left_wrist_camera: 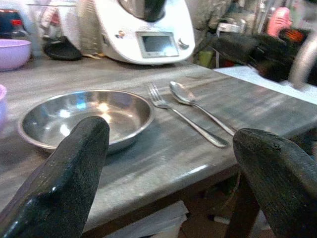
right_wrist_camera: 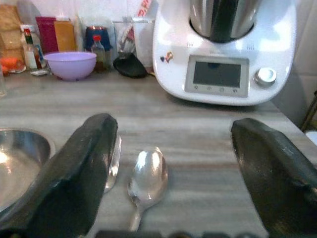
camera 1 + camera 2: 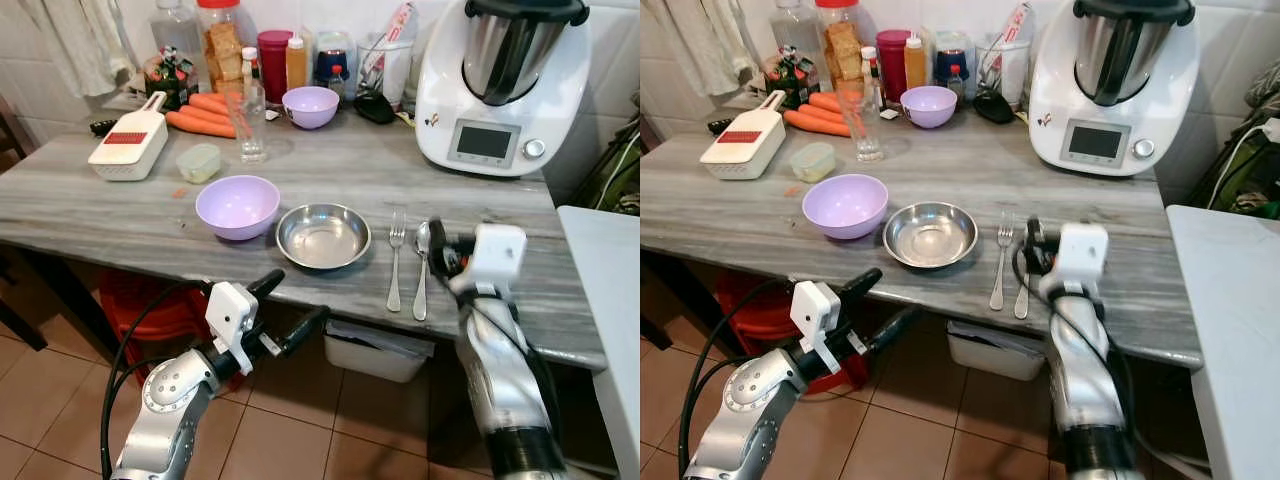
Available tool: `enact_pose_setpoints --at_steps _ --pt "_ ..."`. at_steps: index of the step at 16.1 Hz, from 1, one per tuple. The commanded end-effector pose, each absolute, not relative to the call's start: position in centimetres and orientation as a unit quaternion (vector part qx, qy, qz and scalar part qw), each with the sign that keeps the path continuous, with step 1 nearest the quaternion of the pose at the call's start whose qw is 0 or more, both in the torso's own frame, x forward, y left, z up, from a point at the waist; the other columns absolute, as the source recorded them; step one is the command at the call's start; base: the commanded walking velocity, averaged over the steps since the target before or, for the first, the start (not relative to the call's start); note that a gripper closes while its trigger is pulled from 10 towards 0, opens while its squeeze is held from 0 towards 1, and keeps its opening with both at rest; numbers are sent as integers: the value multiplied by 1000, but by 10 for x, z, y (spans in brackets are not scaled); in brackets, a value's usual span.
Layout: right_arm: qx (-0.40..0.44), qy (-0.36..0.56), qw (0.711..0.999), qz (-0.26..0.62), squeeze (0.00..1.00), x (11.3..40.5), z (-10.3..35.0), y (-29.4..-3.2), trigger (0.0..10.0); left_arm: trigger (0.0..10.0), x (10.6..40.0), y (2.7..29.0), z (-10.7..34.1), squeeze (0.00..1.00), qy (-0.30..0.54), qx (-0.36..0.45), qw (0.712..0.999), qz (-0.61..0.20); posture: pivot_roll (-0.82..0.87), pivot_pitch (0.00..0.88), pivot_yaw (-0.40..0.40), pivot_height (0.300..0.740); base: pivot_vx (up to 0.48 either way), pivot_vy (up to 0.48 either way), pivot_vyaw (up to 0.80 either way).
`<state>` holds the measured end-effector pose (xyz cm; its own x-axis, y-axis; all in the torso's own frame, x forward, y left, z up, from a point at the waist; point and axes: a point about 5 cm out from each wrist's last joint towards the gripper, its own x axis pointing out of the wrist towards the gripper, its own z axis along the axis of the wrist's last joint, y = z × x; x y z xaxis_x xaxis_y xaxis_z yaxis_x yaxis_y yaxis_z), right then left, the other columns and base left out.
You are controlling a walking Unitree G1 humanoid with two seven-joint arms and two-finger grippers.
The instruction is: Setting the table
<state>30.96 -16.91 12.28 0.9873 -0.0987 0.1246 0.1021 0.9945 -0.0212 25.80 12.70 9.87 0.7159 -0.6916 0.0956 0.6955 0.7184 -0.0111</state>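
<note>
The counter [image 3: 120, 215] carries two purple bowls, one near the front edge [image 3: 237, 206] and one toward the back [image 3: 310, 106], one steel bowl [image 3: 323, 236], one fork [image 3: 396, 258], one spoon [image 3: 421, 268] and one glass [image 3: 251, 126].

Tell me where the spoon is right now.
In the left eye view the spoon lies on the grey table near its front edge, just right of the fork, with the steel bowl further left and the right tool open over it.

Grey wood-grain table [image 3: 120, 200] (marble, perhaps), white-tiled wall [image 3: 620, 60], terracotta floor [image 3: 280, 440].
</note>
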Motion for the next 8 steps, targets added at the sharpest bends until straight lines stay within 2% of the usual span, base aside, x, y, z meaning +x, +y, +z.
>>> enact_pose_setpoints --at_steps 1,5,6,7,8 --pt "-20 -71 996 -45 1000 308 128 -168 10000 10000 259 129 103 0 -49 -24 930 -363 4 0 -13 740 0 0 0" --pt "-20 -85 995 -40 1000 286 129 -167 10000 10000 267 141 97 0 -38 -40 973 -226 -5 0 -13 740 0 0 0" --pt "-20 -85 995 -40 1000 286 129 -167 10000 10000 267 141 97 0 -38 -40 973 -226 -5 0 -13 740 0 0 0" --pt "-21 -85 995 -44 1000 280 126 -170 10000 10000 269 149 91 0 -29 -31 983 -178 -5 0 -12 740 0 0 0" --pt "-29 -87 994 -53 835 267 125 -176 10000 10000 270 164 82 0 -15 -16 993 -114 -2 0 -16 740 0 0 0"
